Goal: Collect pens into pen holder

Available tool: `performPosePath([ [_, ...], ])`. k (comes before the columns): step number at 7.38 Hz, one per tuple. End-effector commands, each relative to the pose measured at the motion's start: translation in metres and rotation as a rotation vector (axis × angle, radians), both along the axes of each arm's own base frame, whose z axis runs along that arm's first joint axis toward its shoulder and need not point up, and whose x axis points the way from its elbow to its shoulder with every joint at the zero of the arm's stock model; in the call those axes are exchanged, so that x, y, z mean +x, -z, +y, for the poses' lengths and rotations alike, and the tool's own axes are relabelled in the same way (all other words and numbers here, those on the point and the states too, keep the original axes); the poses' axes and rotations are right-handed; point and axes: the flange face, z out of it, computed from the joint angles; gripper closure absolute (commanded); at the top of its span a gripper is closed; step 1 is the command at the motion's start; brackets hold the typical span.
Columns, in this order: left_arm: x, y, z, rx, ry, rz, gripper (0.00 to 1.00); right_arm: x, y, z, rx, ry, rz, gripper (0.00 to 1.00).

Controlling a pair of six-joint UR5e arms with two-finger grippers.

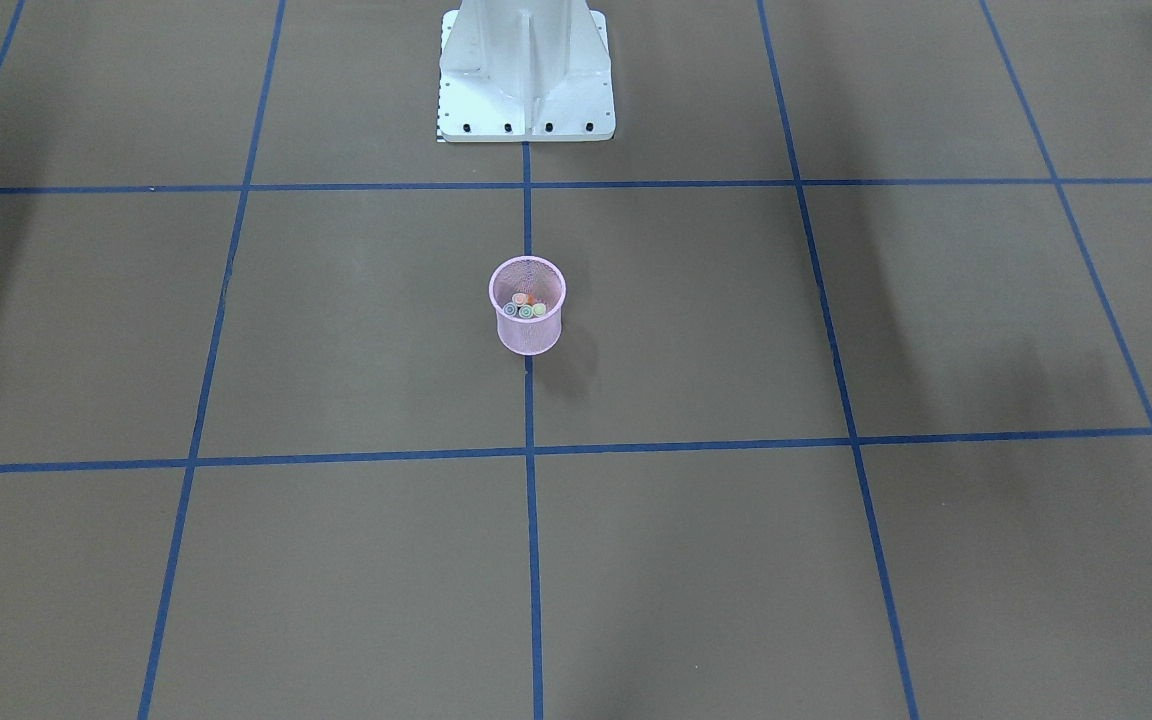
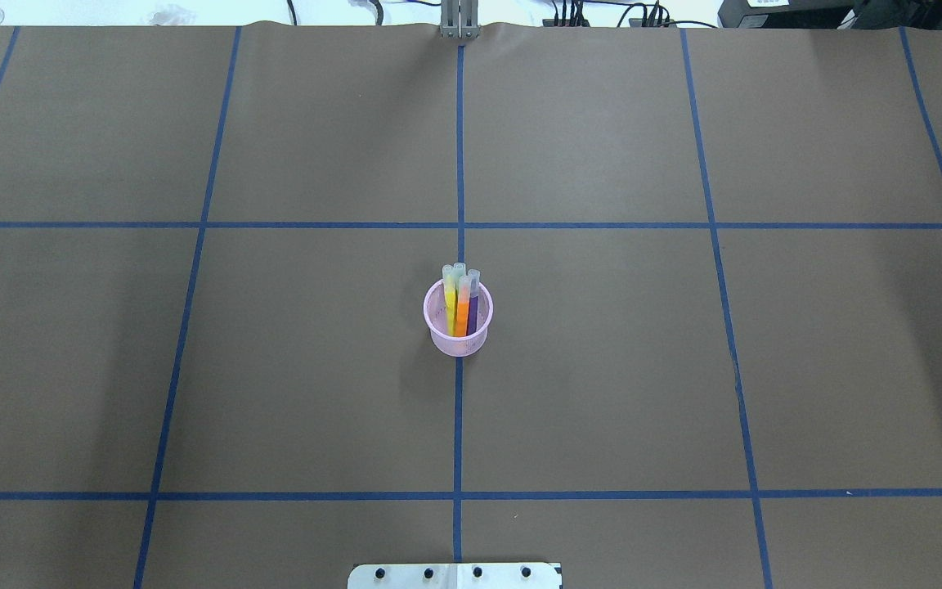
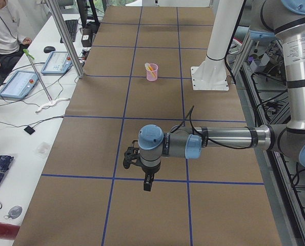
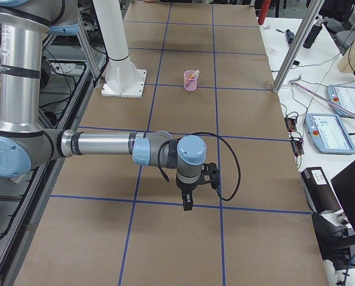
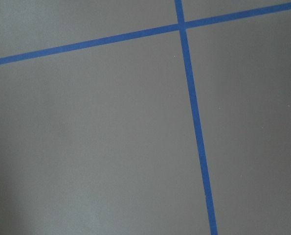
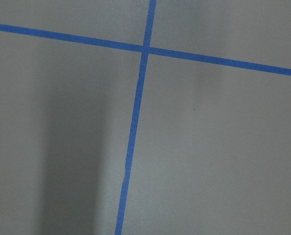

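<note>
We see the pen holder upright on the brown surface, with pens standing inside it. Near the pen holder, on the robot's side, rises the white pedestal. Well apart from the pen holder, towards the camera, the left pincer hangs pointing down; we cannot tell how its jaws stand.

Seen from the front, only cap ends of pens inside holder at middle of desk; shafts hidden. Cannot tell whether left gripper or right gripper is parted or closed, caught only sideways. Base cut off at robot-side edge.
</note>
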Motion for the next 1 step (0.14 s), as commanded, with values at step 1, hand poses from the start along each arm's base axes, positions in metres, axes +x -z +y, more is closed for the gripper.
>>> performPosePath([
  [1,0.0000,-0.0007,-0.0005,-0.003,0.002,0.000,0.00,0.0000,0.0000,0.0000,0.000,0.000,0.000,0.00],
])
